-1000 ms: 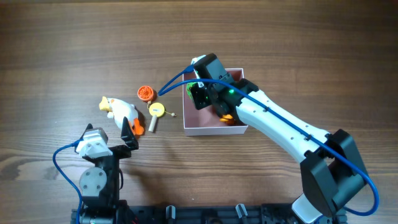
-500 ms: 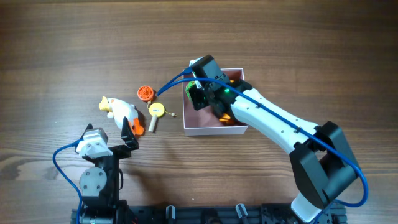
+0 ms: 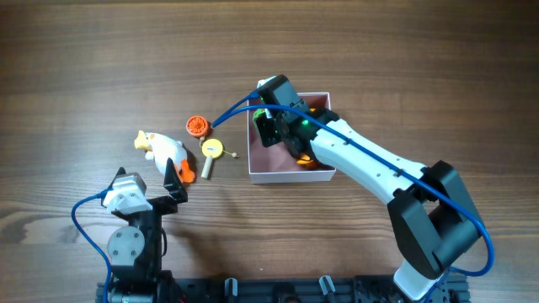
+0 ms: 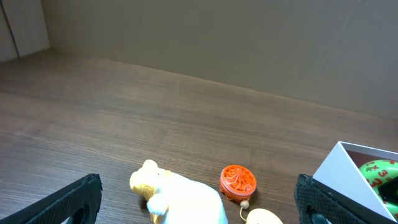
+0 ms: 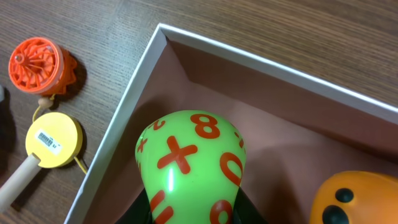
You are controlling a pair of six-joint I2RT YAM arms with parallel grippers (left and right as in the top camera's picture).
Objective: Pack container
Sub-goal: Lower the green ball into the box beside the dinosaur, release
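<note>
Container (image 3: 286,178) first: the small square box with thin white walls and a dusty pink inside is sitting on the wooden table (image 3: 101,67), a little right of the middle in the overhead view. The right gripper (image 3: 271,126) is hanging over its left part. From the right wrist camera, the far left corner of the box is lying well beyond the dark fingers (image 5: 142,211). Those fingers are pinching a green toy (image 5: 193,162) covered in orange numerals and signs, one finger on each side of its lower part, and the toy is hovering over the pink floor close to the left wall. An orange toy with dark spots (image 5: 357,199) is resting inside the box, toward its right side (only part of it is showing at the picture's edge).

Just outside the left wall, an orange ribbed wheel (image 3: 196,126) and a yellow disc on a wooden stick (image 3: 211,150) are lying near each other on the table. Farther left, a white and yellow duck (image 3: 164,150) is lying on its side, well apart from the box. The left gripper (image 3: 175,188) is waiting well above the table beside the duck, its fingers (image 4: 74,199) spreading wide with nothing between them.
</note>
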